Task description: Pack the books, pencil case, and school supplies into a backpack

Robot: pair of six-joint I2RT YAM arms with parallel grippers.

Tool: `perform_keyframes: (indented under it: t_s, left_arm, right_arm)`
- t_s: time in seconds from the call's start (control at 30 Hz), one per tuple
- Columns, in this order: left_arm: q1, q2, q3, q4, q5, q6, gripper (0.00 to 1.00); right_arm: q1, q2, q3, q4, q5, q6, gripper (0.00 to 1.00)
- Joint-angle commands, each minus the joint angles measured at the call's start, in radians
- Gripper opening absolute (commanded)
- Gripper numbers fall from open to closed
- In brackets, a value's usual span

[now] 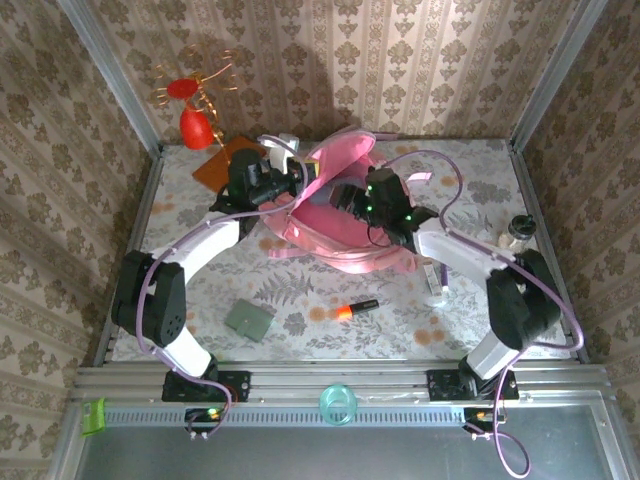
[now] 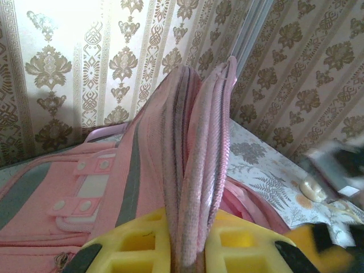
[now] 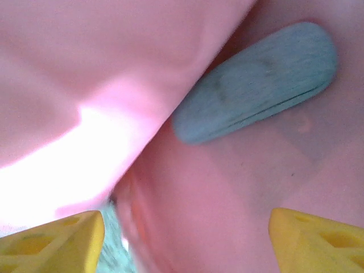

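Soft pink backpack [image 1: 330,218] sits mid-table, mouth open. Left gripper [image 2: 187,250] is pinched on an upright, ridged fold of its zipper rim. Right gripper [image 3: 185,244] is spread inside the smooth pink lining. A rounded grey-blue pencil case [image 3: 256,79] lies inside. Orange-black marker [image 1: 352,309] lies on the floral table [image 1: 300,290], apart.

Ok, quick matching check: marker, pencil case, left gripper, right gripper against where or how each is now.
Things: 1 orange-and-black marker; 2 blue-grey pencil case; 3 left gripper; 4 right gripper.
States: A open, reaching into the backpack; B shut on the backpack's opening edge; C lying on the table, between backpack and arm bases; D lying inside the backpack.
Pairs: 1-C, 2-D, 3-B, 4-A.
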Motion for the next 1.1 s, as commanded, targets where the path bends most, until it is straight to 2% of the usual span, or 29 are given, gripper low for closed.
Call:
perform_keyframes:
  t_s: [0.0, 0.2, 0.3, 0.4, 0.43, 0.73, 0.9, 1.07]
  left_arm:
    - [0.027, -0.008, 0.022, 0.171, 0.021, 0.007, 0.00]
    - [0.028, 0.005, 0.040, 0.146, 0.017, 0.003, 0.00]
    - [0.028, 0.002, 0.046, 0.115, 0.012, 0.013, 0.00]
    - [0.028, -0.005, 0.050, 0.093, 0.005, 0.025, 0.00]
    - [0.027, -0.008, 0.050, 0.085, -0.001, 0.031, 0.00]
    - [0.022, -0.020, 0.052, 0.047, -0.012, 0.053, 0.00]
    - [0.022, -0.022, 0.052, 0.041, -0.008, 0.060, 0.00]
    - [0.022, -0.029, 0.052, 0.030, -0.009, 0.069, 0.00]
  right_arm:
    - [0.148, -0.090, -0.057, -0.107, -0.022, -0.323, 0.77]
    - [0.372, -0.073, -0.206, 0.058, -0.025, -0.479, 0.85]
    - [0.480, 0.032, -0.150, 0.078, -0.031, -0.505, 0.90]
    - [0.580, 0.170, -0.056, 0.049, 0.004, -0.522, 1.00]
    - [0.604, 0.209, -0.021, 0.033, 0.024, -0.523, 1.00]
    - [0.666, 0.441, 0.218, -0.141, 0.086, -0.516, 1.00]
    - [0.671, 0.523, 0.328, -0.241, 0.159, -0.504, 1.00]
    - [0.674, 0.573, 0.387, -0.289, 0.171, -0.501, 1.00]
